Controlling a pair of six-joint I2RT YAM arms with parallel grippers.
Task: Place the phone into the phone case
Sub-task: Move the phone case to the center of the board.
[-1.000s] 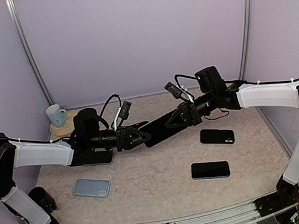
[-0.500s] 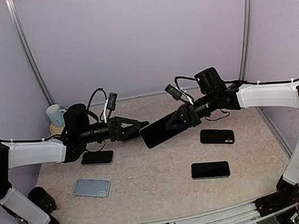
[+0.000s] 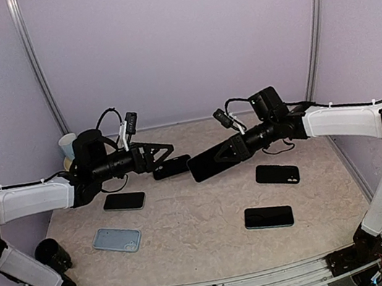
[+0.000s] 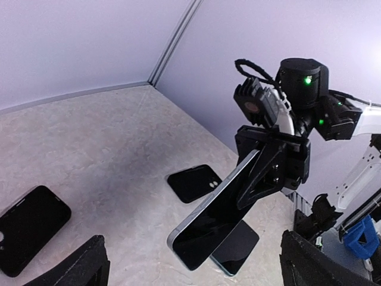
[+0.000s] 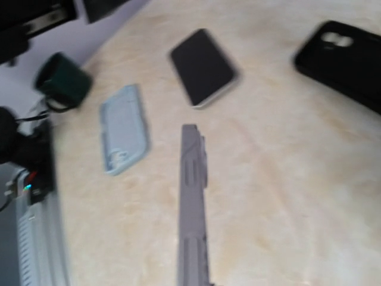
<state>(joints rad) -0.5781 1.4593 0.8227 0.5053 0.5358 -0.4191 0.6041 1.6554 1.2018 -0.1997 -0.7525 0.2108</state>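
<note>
Phone (image 3: 209, 163) aloft over mid-worktop, tilted, screen dark, one end pinched in right hand (image 3: 231, 152). Right arm reaches in from the right, stretched nearly level. Left hand (image 3: 166, 156) spread wide, apart from phone, pointing toward it; left arm low, extended. Blue case (image 3: 117, 240) flat at front left, well apart. Mug (image 3: 68, 145) back left. Worktop (image 3: 189, 217) beige, speckled; walls (image 3: 174, 43) lilac.

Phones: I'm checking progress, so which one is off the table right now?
The dark phone clamped in the right gripper, held tilted in mid-air. The other phones lie flat on the table.
</note>
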